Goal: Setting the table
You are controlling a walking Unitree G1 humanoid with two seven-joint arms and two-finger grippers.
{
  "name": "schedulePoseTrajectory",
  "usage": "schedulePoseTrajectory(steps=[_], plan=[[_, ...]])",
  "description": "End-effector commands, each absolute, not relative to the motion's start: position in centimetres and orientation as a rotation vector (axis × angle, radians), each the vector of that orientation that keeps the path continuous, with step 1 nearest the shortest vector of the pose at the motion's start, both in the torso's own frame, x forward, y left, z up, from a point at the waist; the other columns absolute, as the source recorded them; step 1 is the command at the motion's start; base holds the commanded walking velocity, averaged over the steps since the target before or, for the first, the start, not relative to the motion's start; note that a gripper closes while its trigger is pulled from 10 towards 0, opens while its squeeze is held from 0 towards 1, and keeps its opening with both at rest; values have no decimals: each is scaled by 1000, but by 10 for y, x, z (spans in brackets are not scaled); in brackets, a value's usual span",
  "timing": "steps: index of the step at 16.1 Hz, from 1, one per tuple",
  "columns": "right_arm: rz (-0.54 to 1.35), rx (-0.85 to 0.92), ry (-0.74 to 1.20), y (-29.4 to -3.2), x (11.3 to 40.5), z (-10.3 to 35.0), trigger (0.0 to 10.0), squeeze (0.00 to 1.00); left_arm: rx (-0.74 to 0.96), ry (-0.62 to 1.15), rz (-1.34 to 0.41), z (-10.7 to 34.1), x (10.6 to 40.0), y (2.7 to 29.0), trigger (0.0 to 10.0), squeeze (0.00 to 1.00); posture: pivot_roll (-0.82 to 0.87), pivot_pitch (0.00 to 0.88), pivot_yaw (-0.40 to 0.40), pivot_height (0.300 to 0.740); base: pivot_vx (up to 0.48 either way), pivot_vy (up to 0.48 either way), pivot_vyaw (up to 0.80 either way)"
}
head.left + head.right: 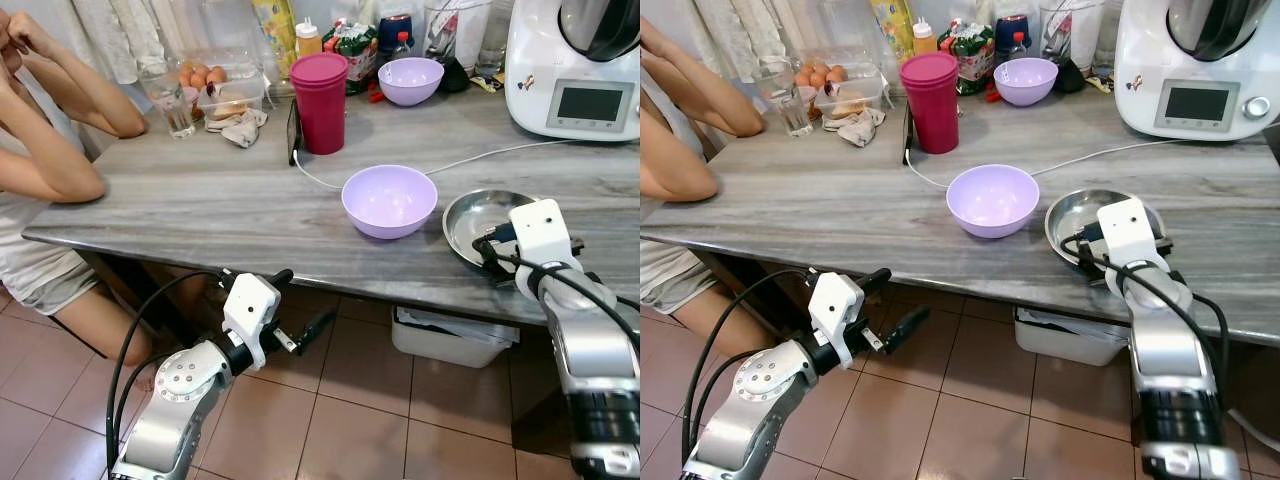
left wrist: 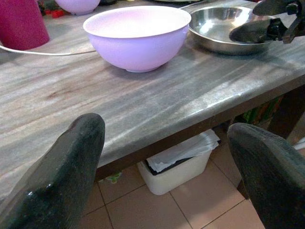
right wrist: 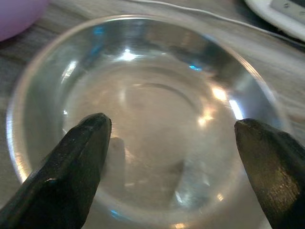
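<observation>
A lilac bowl (image 1: pixel 389 200) stands near the front edge of the grey wooden table (image 1: pixel 200 200). To its right lies a shallow steel dish (image 1: pixel 472 213), empty (image 3: pixel 157 119). My right gripper (image 1: pixel 492 250) hovers open just over the dish's near rim, its fingertips (image 3: pixel 90 138) spread across the dish. My left gripper (image 1: pixel 305 300) is open just in front of the table's front edge, pointing nearly level towards the lilac bowl (image 2: pixel 138 36). A second lilac bowl (image 1: pixel 410 80) and a magenta cup stack (image 1: pixel 319 102) stand farther back.
A person (image 1: pixel 45 150) leans on the table's left end. A white kitchen machine (image 1: pixel 575 70) stands back right, with a white cable (image 1: pixel 470 157) running across the table. A glass (image 1: pixel 175 105), an egg box (image 1: pixel 215 85) and bottles line the back. A white bin (image 1: pixel 450 335) sits under the table.
</observation>
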State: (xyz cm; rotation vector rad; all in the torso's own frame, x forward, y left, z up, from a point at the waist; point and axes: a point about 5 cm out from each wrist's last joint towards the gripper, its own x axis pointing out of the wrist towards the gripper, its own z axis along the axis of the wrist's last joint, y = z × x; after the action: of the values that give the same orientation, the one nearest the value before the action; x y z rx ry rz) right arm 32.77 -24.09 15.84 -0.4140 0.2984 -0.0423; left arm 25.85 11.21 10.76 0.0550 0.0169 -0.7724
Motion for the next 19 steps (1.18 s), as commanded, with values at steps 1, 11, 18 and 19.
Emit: schedulePoseTrajectory(steps=[1, 11, 18, 19], plan=[[11, -396, 323, -233, 330, 153, 10000, 0, 70, 8, -764, 111, 257, 120, 10000, 0, -216, 103, 113, 740, 0, 0, 0], [48, -363, 313, -225, 331, 150, 10000, 0, 77, 4, -760, 113, 260, 121, 10000, 0, -213, 94, 124, 740, 0, 0, 0], [75, -322, 226, -211, 347, 169, 10000, 0, 88, 10, -749, 112, 259, 121, 10000, 0, -209, 98, 130, 740, 0, 0, 0], [81, -323, 215, -208, 350, 172, 10000, 0, 89, 10, -747, 112, 260, 121, 10000, 0, -209, 99, 131, 740, 0, 0, 0]])
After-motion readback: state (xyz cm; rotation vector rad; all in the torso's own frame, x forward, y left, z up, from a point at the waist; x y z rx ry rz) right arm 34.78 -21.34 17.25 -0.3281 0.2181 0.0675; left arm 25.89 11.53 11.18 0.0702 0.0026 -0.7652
